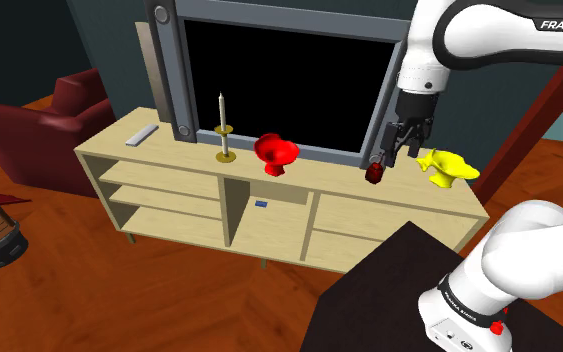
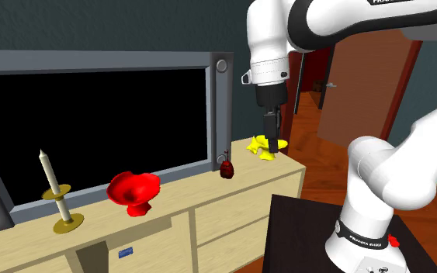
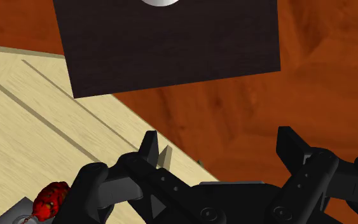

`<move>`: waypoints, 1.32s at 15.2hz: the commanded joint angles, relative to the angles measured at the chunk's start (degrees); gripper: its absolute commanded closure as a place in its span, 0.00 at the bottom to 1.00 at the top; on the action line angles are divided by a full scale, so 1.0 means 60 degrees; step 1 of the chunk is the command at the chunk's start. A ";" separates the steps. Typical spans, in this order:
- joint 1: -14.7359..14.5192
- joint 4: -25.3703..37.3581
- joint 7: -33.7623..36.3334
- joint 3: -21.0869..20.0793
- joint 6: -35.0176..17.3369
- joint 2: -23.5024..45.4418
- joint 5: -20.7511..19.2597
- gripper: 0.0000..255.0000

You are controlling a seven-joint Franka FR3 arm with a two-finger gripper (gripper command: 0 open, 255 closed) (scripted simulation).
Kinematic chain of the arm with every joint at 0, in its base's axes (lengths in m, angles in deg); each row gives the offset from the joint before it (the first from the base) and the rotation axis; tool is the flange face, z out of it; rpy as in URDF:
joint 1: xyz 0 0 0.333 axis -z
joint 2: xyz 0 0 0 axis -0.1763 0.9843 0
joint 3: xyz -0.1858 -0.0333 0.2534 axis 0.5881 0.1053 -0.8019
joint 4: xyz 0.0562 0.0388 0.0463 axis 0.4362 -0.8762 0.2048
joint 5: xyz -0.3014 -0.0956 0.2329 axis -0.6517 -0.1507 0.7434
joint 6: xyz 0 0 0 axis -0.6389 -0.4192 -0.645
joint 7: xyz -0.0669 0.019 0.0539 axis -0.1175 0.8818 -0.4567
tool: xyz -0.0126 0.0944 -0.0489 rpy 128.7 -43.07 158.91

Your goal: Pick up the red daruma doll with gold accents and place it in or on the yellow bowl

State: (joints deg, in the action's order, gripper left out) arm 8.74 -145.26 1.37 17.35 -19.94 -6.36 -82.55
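Hovering above the pale wooden cabinet (image 1: 319,172) with black fingers (image 3: 149,151) spread apart and gripping nothing, seemingly lining up over the small, rounded, glossy dark red daruma doll (image 2: 226,167), sitting untouched near the top's back edge by the grey-framed television (image 2: 221,116). Probably needing to shift sideways first, the doll lying beside the fingers rather than between them. Aiming afterwards for the shiny, wavy-rimmed yellow bowl (image 2: 267,146), resting close by at the top's end corner.

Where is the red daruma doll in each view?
Shoulder view: daruma doll on the cabinet top, just left of the yellow bowl.
Second exterior view: doll mid-picture, at the screen's lower right corner.
Wrist view: doll beside the open tool, on the cabinet top.
Shared landmark: the cabinet top.
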 commanded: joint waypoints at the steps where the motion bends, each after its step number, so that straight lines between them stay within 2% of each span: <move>1: 0.0000 0.0000 0.0000 0.0000 0.0000 0.0000 0.0000 0.00; 10: 0.0941 -0.1601 -0.0528 0.0976 -0.3405 0.0611 -0.0799 0.00; 20: 0.1835 -0.2187 -0.1233 0.2273 -0.7492 0.2750 -0.1195 0.00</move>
State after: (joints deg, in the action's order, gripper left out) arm 19.19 -157.89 -5.55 30.19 -62.55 9.35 -89.57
